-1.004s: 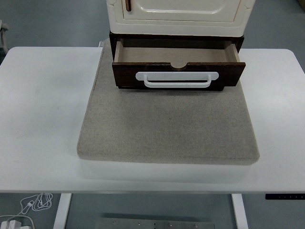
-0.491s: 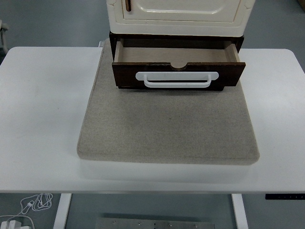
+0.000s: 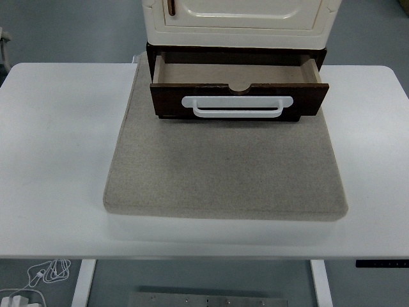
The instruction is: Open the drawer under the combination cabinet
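Observation:
A cream cabinet point(image 3: 239, 19) stands at the back of the table on a dark brown base. Its dark brown drawer point(image 3: 239, 97) is pulled out toward me, and the pale inside of the drawer point(image 3: 236, 72) shows with nothing in it. A white bar handle point(image 3: 237, 105) runs across the drawer front. Neither of my hands shows anywhere in the head view.
A grey felt pad point(image 3: 225, 169) lies under the cabinet and covers the middle of the white table point(image 3: 57, 160). White cables point(image 3: 38, 278) lie on the floor at the lower left, below the table's near edge.

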